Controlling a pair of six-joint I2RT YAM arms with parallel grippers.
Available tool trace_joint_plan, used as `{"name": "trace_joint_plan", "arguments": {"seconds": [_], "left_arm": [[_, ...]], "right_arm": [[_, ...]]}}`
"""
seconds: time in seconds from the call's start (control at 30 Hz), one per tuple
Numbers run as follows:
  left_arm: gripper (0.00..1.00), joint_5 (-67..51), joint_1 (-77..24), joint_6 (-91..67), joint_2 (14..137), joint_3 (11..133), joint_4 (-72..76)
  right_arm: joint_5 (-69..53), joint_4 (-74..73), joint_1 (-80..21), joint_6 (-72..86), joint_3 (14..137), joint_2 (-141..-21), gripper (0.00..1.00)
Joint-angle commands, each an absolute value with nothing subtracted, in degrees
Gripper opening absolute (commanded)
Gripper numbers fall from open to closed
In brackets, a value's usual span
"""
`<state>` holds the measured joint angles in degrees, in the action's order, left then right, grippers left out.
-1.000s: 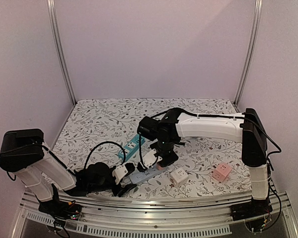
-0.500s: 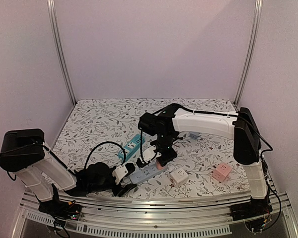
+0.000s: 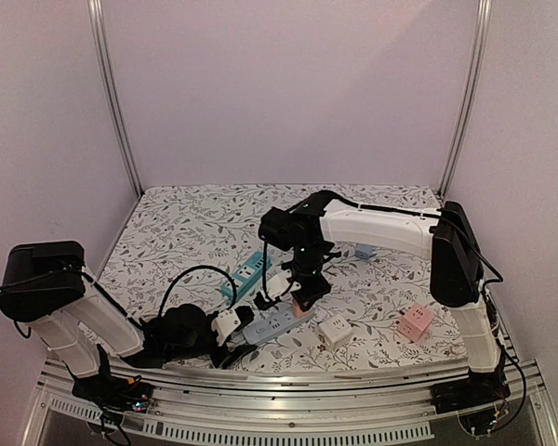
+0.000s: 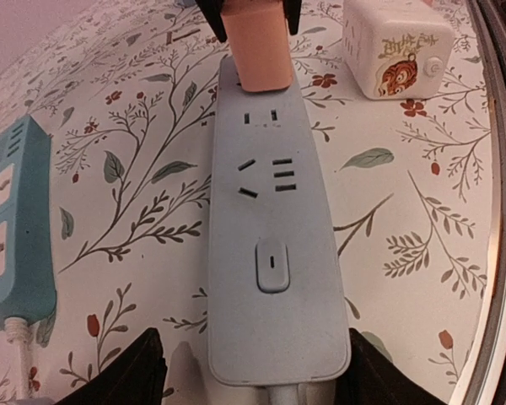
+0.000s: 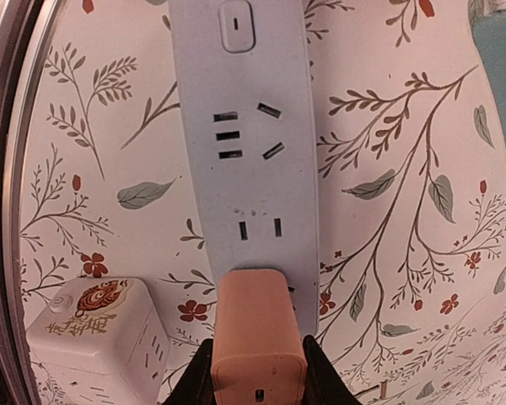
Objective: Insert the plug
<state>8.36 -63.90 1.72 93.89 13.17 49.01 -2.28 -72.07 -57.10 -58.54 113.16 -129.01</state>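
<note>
Plastic, likely rigid and light: the salmon-pink boxy plug (image 5: 257,337) is clamped by its flat sides in the right fingers (image 5: 198,380), over the end socket of the pale grey-blue power strip (image 5: 244,126). The left fingers (image 4: 139,375) straddle its cord end, apparently unclamped, so it may slide.

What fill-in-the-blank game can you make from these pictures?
The right jaws are shut on the pink ____.
The left jaws flank one end of the grey power ____.
The white cube has a ____ drawn on it.
Missing words: plug, strip, tiger.
</note>
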Motion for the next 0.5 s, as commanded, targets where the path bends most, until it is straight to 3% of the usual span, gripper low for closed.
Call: {"name": "trace_joint_plan", "arguments": {"seconds": [0.0, 0.23, 0.47], "left_arm": [[0.69, 8.17, -62.93, 1.75, 95.11, 13.33, 48.43], [0.69, 8.29, -62.93, 2.53, 95.53, 14.37, 48.02], [0.69, 7.92, -62.93, 2.21, 97.69, 15.28, 48.50]], "right_arm": [[-1.40, -71.96, -56.12, -59.06, 110.58, -135.92, 0.00], [-0.44, -58.93, -56.24, -60.28, 98.81, -132.67, 0.00], [2.53, -58.58, -56.21, -60.64, 100.56, -135.84, 0.00]]}}
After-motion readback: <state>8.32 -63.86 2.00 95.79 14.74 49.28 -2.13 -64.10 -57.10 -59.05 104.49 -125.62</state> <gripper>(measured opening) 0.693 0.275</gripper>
